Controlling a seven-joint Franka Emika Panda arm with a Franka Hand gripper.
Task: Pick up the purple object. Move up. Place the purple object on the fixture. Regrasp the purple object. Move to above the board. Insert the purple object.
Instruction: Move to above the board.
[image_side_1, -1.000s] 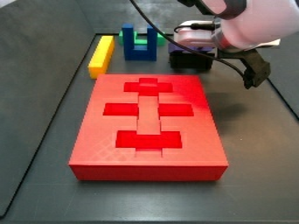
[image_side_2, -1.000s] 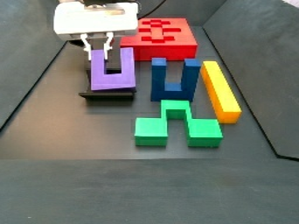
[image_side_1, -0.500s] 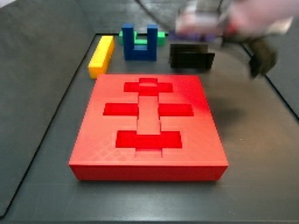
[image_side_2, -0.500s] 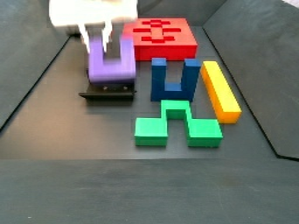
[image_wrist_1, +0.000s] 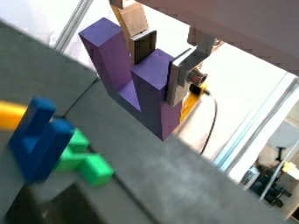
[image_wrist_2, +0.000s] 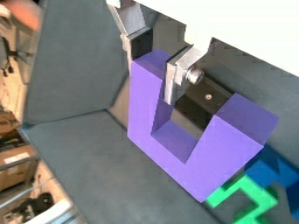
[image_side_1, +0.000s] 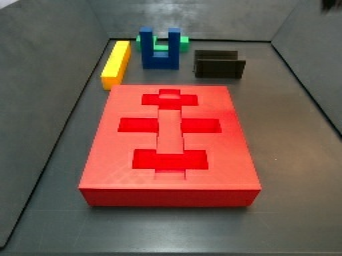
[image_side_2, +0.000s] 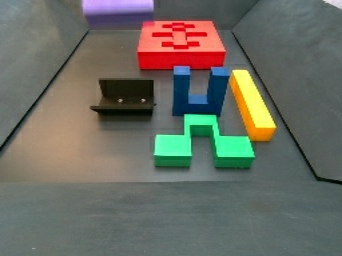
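Observation:
The purple object (image_wrist_1: 122, 74) is a U-shaped block hanging in the air. The gripper (image_wrist_1: 162, 66) is shut on one of its prongs, silver fingers on either side; both wrist views show this (image_wrist_2: 158, 61). In a side view only the block's lower part (image_side_2: 118, 8) shows at the upper edge, and the gripper is out of frame. The dark fixture (image_side_1: 221, 66) stands bare on the floor (image_side_2: 123, 98). The red board (image_side_1: 107, 150) lies flat with its cross-and-bar cut-outs, also seen at the back in a side view (image_side_2: 183, 40).
A blue U-shaped block (image_side_2: 198, 90) stands beside the fixture, a green piece (image_side_2: 201, 142) in front of it, and a yellow bar (image_side_2: 251, 102) next to them. In a side view the blue block (image_side_1: 163, 48) and yellow bar (image_side_1: 116, 62) lie behind the board.
The gripper has risen with the purple object off the fixture. The arm has left both side views, and only the block's lower part shows.

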